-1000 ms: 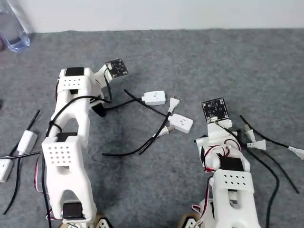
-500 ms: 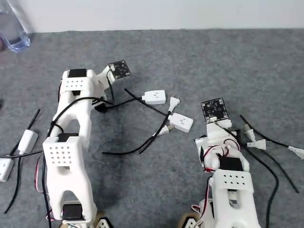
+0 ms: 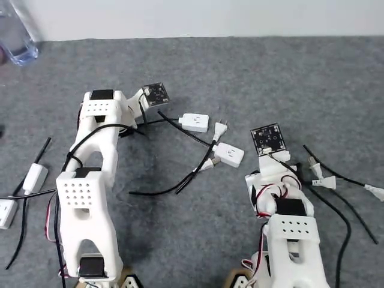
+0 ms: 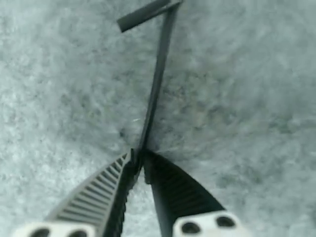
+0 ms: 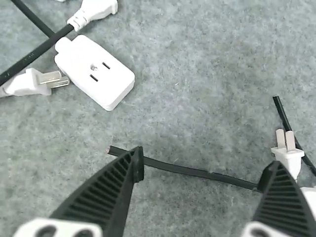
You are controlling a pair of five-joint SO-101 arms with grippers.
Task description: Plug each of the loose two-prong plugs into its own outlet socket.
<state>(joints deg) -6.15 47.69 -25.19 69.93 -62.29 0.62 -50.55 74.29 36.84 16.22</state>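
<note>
Looks like a robotics lab bench: grey felt mat (image 3: pixel 240 72) over the table, plain white wall (image 3: pixel 210 18) behind, white plastic robot arms (image 3: pixel 90 198) with bare wiring, a clear bottle (image 3: pixel 15 36) nearby

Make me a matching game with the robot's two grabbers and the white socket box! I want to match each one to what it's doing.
Things:
1. left gripper
2. right gripper
3. white socket

States:
A. lies flat, slots facing up
B. shut on a black cable
C. open wide

Pairs: 1-B, 2-C, 3-A
</note>
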